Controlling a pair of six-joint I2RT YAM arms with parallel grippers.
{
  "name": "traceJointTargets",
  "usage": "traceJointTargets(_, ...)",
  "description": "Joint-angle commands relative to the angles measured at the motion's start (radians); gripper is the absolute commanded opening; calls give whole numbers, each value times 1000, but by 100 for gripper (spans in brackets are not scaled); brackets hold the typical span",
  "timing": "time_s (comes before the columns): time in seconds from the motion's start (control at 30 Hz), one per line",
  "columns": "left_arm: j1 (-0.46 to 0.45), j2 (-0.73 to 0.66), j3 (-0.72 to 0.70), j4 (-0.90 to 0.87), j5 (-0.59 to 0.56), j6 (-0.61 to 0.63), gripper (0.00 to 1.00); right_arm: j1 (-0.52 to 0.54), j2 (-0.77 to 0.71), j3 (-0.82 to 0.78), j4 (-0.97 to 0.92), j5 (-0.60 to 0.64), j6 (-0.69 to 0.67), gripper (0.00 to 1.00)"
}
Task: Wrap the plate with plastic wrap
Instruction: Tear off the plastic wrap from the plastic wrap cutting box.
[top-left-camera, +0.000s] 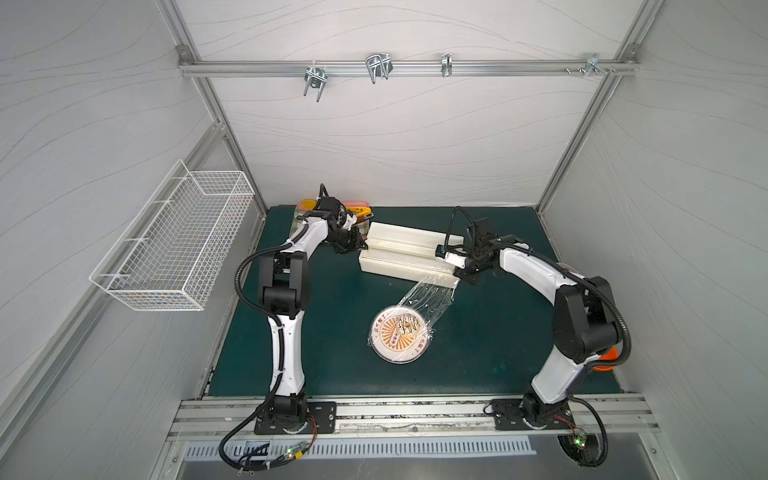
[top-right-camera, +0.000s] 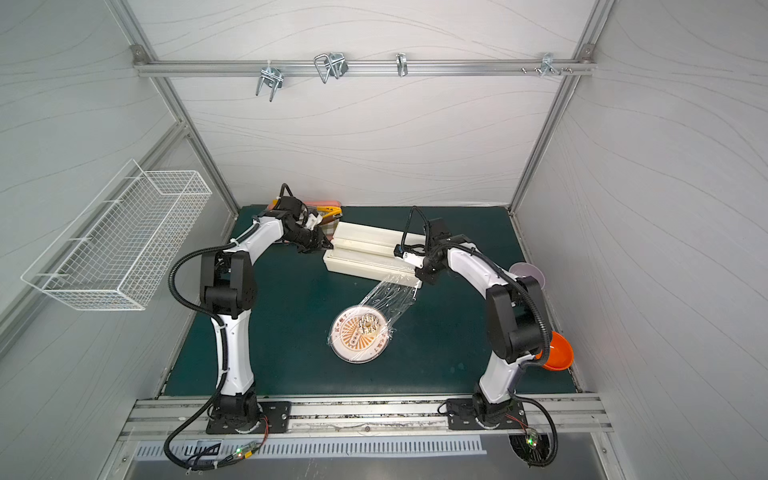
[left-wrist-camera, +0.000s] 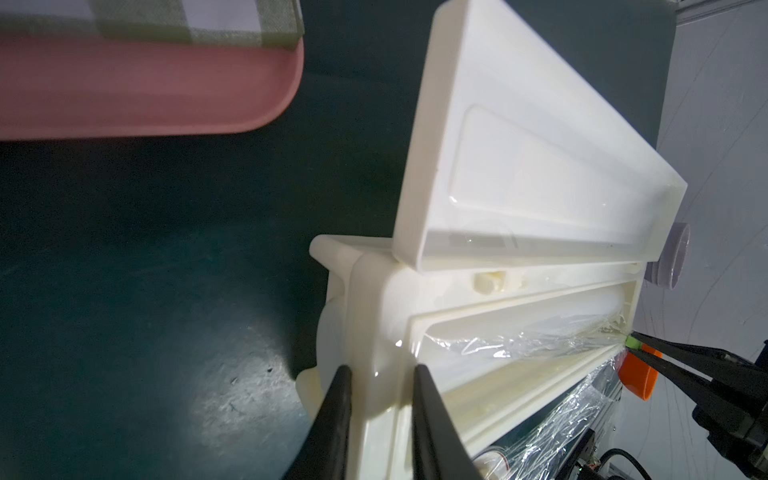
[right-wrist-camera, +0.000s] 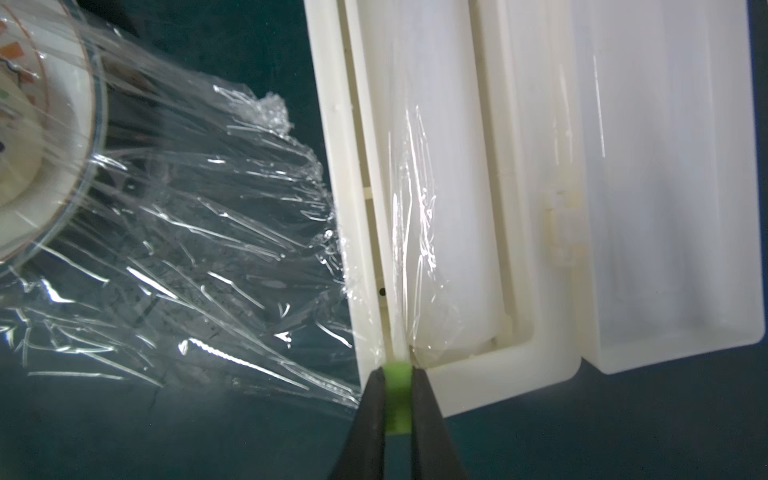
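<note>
The plate (top-left-camera: 400, 334) (top-right-camera: 360, 333), white with an orange sunburst, lies mid-mat. The plastic wrap (top-left-camera: 428, 299) (right-wrist-camera: 187, 228) stretches crinkled from the open cream dispenser box (top-left-camera: 407, 253) (top-right-camera: 370, 253) down over the plate, still joined to the roll (right-wrist-camera: 449, 166). My left gripper (left-wrist-camera: 380, 374) (top-left-camera: 357, 245) is shut on the box's left end wall. At the box's right end, my right gripper (right-wrist-camera: 396, 371) (top-left-camera: 459, 272) is shut on the green cutter slider (right-wrist-camera: 397, 407) in its track. The plate's edge (right-wrist-camera: 41, 124) shows under the film.
A pink tray (left-wrist-camera: 145, 83) with a checked cloth (left-wrist-camera: 187, 20) sits behind the left arm at the mat's far edge. A lilac bowl (top-right-camera: 528, 272) and an orange bowl (top-right-camera: 557, 353) stand by the right arm. A wire basket (top-left-camera: 174, 245) hangs on the left wall.
</note>
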Motion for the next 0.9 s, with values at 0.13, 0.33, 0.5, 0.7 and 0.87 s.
traceJointTargets(0.13, 122, 108, -49, -68, -351, -36, 0, -57, -21, -13, -291, 214, 10, 6)
traceJointTargets(0.33, 86, 111, -24, -55, -227, -38, 0, 23, -2, 115, -133, -1, 237, 45)
traceJointTargets(0.5, 31, 100, 32, -39, -129, -51, 5, 28, 18, 207, -110, -57, 338, 55)
traceJointTargets(0.7, -18, 79, 91, -50, -68, -63, 19, 24, 11, 173, -49, 36, 627, 54)
traceJointTargets(0.87, -23, -16, 94, -52, -82, -67, 42, 25, -52, 67, 81, -52, 998, 56)
